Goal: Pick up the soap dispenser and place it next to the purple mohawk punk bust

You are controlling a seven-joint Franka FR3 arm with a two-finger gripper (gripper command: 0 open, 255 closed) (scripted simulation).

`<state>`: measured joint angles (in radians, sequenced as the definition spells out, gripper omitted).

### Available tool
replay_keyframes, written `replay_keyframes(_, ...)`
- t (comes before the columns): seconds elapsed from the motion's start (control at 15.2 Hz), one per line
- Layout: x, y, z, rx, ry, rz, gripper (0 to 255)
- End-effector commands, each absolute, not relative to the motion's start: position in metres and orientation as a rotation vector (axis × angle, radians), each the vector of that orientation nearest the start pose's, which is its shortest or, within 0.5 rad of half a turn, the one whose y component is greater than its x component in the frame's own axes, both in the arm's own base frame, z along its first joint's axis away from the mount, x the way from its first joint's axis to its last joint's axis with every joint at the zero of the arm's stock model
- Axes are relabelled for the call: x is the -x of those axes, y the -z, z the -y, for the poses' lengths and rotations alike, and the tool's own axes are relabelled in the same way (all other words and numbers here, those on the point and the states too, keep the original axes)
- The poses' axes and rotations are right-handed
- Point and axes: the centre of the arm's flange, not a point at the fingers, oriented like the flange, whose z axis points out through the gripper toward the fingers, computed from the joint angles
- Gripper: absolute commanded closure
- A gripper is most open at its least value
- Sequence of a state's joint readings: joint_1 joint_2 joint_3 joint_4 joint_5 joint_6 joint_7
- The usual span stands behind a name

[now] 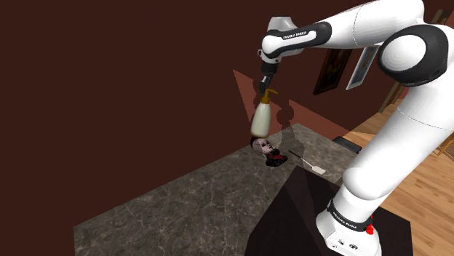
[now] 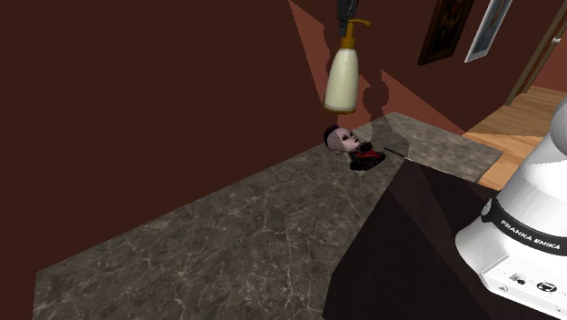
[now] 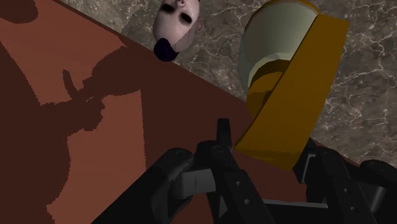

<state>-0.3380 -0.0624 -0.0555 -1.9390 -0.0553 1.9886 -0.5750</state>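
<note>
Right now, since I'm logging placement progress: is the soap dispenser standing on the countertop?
No, the soap dispenser hangs in mid-air from the gripper, above the bust on the dark marbled countertop.

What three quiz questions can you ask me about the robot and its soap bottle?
1. True or false: the soap dispenser hangs in the air from the gripper.
2. Pick one: the bust rests A) on the stone counter, B) on a chair, C) in the gripper.
3. Fill in: the soap dispenser's pump top is coloured ____.

Key: 1 true; 2 A; 3 yellow.
</note>
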Motion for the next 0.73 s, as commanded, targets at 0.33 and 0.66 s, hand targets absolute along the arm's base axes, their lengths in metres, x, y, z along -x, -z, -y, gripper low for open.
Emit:
replay_keyframes(0.33,-0.51,-0.485,0.218,3.218,0.125,0.326,255)
replay_keyframes(0.66,-0.51,-0.458,0.218,3.218,0.125,0.326,255)
